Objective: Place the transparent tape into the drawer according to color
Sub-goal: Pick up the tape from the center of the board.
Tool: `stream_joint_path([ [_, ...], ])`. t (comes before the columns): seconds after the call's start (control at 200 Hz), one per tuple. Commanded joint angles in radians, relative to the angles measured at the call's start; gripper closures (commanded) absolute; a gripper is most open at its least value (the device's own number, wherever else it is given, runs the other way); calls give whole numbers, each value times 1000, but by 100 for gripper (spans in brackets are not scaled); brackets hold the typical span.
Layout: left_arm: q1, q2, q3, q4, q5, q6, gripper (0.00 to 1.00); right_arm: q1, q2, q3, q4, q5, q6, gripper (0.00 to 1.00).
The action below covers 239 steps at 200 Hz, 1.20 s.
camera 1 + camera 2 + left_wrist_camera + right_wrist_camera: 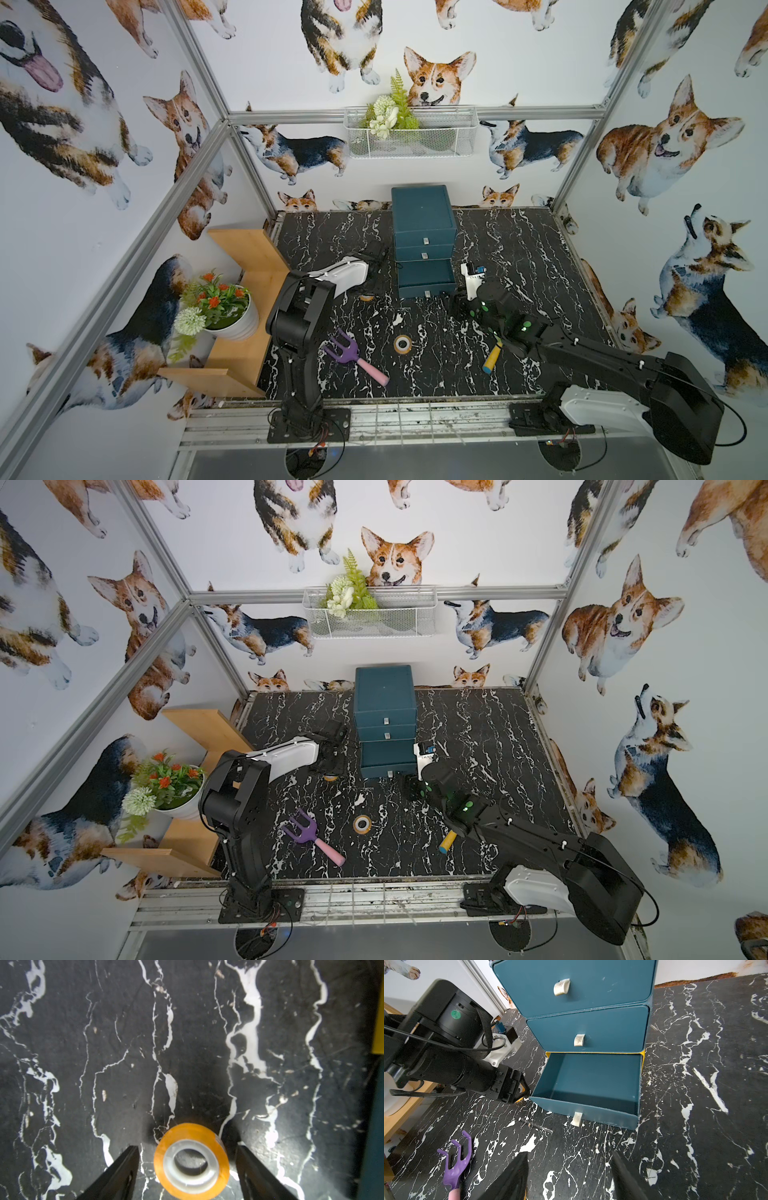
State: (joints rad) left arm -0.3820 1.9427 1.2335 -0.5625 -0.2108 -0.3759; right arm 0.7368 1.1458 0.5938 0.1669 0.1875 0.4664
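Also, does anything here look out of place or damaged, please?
Nothing looks spilled or damaged. The bottom drawer stands pulled out and empty; a purple toy rake lies near an orange tape roll.

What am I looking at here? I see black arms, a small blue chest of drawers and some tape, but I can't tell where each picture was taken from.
This is a robot with a left arm and a right arm, each ending in a two-fingered gripper. Two pictures look down from a camera overhead. The other two come from small cameras on the wrists.

On the black marble table stand a blue cabinet with its bottom drawer pulled out and empty, a purple toy rake, a yellow-handled toy tool partly under the right arm, and two orange tape rolls.

The left gripper is open, with a finger on either side of one orange roll that lies on the table, not yet squeezed. The other roll lies apart. The right gripper is open and holds nothing.
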Motion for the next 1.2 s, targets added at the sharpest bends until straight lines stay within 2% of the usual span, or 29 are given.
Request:
stream_joint_path([
  [0.0, 4, 14, -39, -102, 25, 42, 21, -2, -8, 2, 13, 18, 8, 32],
  [0.14, 60, -14, -64, -72, 150, 42, 20, -2, 0, 7, 14, 16, 9, 32],
  [0.39, 90, -25, -74, -63, 223, 50, 20, -1, 8, 12, 20, 10, 15, 32],
  [0.606, 79, -10, -84, -77, 196, 64, 23, -3, 19, 21, 19, 14, 11, 32],
  [0.821, 63, 15, -85, -73, 194, 60, 32, -3, 22, 22, 20, 20, 11, 32],
  [0.976, 63, -26, -84, -74, 186, 58, 33, -4, 21, 22, 20, 22, 14, 32],
  [1.191, 63, -38, -96, -66, 198, 48, 41, -4, 24, 27, 23, 21, 14, 32],
])
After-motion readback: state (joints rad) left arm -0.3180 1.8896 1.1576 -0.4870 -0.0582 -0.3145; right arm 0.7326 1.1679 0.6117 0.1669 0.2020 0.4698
